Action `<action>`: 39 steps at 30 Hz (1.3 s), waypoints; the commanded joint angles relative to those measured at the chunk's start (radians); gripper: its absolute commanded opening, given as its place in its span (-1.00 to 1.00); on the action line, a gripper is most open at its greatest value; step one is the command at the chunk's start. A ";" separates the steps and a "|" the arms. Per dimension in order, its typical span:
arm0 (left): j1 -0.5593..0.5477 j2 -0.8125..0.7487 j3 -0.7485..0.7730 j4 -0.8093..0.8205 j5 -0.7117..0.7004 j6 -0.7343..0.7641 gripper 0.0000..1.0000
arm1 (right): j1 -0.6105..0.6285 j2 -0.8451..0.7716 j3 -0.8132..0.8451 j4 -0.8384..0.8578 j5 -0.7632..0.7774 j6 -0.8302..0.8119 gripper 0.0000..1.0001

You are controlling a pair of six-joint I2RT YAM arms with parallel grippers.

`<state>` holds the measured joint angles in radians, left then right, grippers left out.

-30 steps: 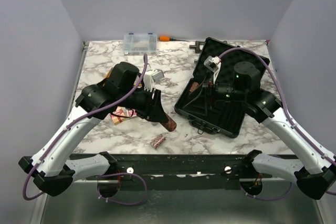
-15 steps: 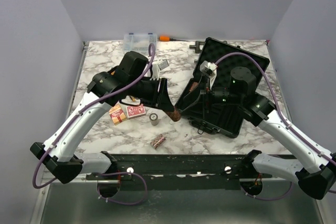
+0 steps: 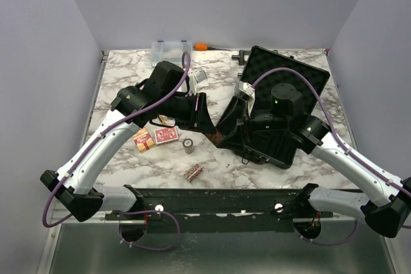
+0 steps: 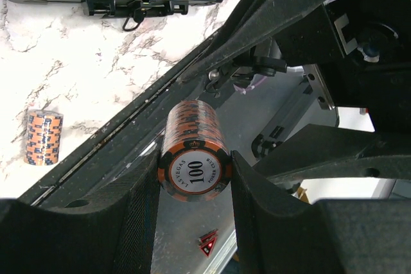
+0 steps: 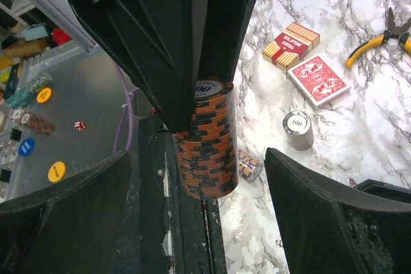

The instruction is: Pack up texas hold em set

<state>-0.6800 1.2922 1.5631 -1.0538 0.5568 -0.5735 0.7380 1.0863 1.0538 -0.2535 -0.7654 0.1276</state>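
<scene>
The Texas hold 'em set is spread over the marble-patterned bench point(image 3: 128, 81). Its black case point(image 3: 276, 149) lies open on the right half, with the foam-lined lid toward the far side.

The left gripper point(image 4: 196, 184) is clamped on a brown-orange chip roll point(image 4: 194, 158) and holds it in the air just at the case's left edge. The roll's end face reads 100. The right gripper point(image 5: 196, 158) stands wide, one finger on each side of that same roll. Neither finger touches it; there is a clear gap on both sides in the right wrist view.

Left of the case, on the bench, a red-backed card deck point(image 3: 166, 135) lies flat, just beside a red-and-cream striped card box point(image 3: 142, 139). A small grey cylinder point(image 3: 188, 145) marked 100 stands upright near the deck. A short chip roll point(image 3: 193, 172) lies on its side close to the bench's near edge, apart from the rest.

Yellow-and-black-handled pliers point(image 5: 379, 40) lie beyond the cards, mostly under the left arm from above. A clear plastic box point(image 3: 171, 51) sits at the far edge, and an orange-handled tool point(image 3: 201, 47) is just to its right.
</scene>
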 commanded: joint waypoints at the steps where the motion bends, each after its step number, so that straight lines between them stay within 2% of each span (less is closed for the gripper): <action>1: 0.004 -0.002 0.040 0.052 0.039 -0.039 -1.00 | 0.028 0.000 0.014 0.005 0.044 -0.052 0.75; 10: 0.005 0.005 0.051 0.052 0.060 -0.051 -1.00 | 0.072 0.009 0.003 0.030 0.136 -0.080 0.55; 24: 0.005 0.017 0.069 0.052 0.083 -0.052 -1.00 | 0.084 0.025 -0.005 0.001 0.184 -0.104 0.43; 29: 0.004 0.018 0.062 0.051 0.083 -0.049 -1.00 | 0.087 0.027 -0.003 0.003 0.187 -0.101 0.19; 32: 0.004 0.017 0.062 0.051 0.082 -0.049 -1.00 | 0.087 0.035 -0.001 -0.002 0.199 -0.087 0.12; 39: 0.004 0.018 0.056 0.051 0.072 -0.046 -1.00 | 0.090 0.033 -0.005 0.017 0.212 -0.066 -0.33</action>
<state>-0.6743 1.3170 1.5932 -1.0393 0.5861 -0.6056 0.8234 1.1114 1.0451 -0.2489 -0.5934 0.0513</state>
